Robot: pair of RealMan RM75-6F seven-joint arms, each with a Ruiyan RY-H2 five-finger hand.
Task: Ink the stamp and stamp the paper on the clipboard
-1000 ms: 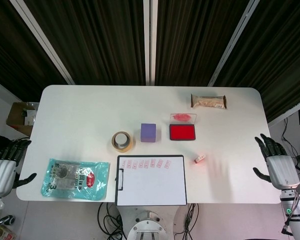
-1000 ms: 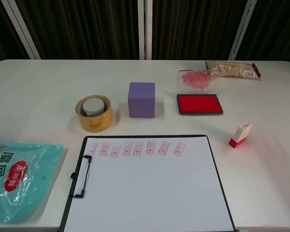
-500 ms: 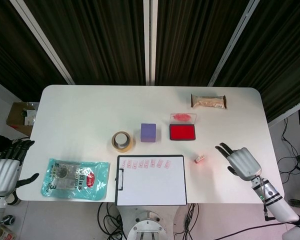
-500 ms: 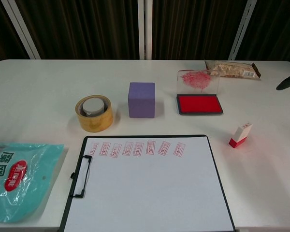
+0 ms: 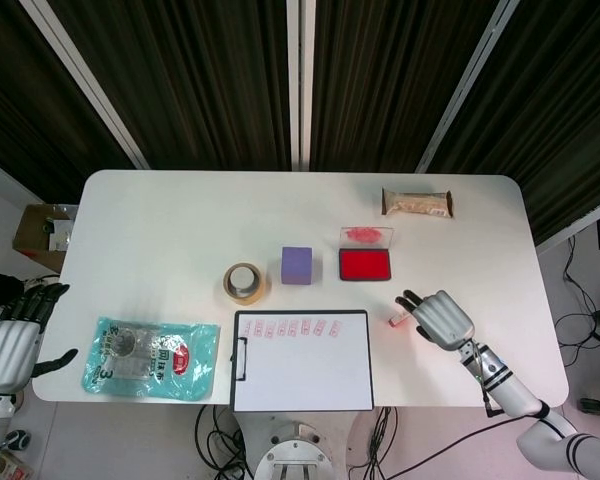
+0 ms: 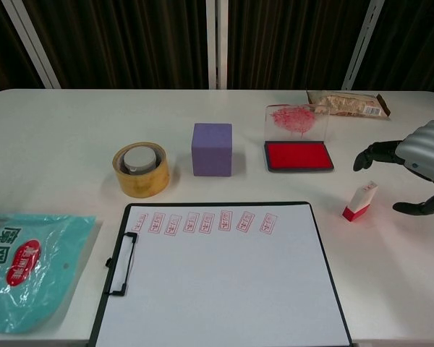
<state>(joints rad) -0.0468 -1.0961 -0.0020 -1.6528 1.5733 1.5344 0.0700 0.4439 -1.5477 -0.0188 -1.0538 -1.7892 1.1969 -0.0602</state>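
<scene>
Two hands: both were in the head view, one at the lower left edge of the frame, one at lower right.
Right hand [image 5: 438, 317]: hovered just right of the stamp with fingers spread and nothing in them; in the chest view it sat at the right edge, dark fingers [image 6: 372, 154] above the stamp and the thumb beyond it, not touching it.
Left hand [image 5: 8, 343]: was off the table's left side, fingers apart, holding nothing.
Stamp [image 6: 360, 202]: a small white body with a red base, stood tilted on the table, right of the clipboard's upper corner and below the ink pad.
Ink pad [image 6: 298, 155]: lay open with its red surface showing, its clear lid [image 6: 297, 120] upright behind it and smeared red.
Clipboard [image 6: 113, 269]: sat at bottom centre, clip on the left.
Paper [image 6: 224, 289]: carried a row of red marks along its top edge.
Other things: a tape roll [image 6: 140, 169], a purple block [image 6: 212, 149], a teal packet [image 6: 25, 264] at lower left, a snack wrapper [image 6: 349, 105] at upper right.
</scene>
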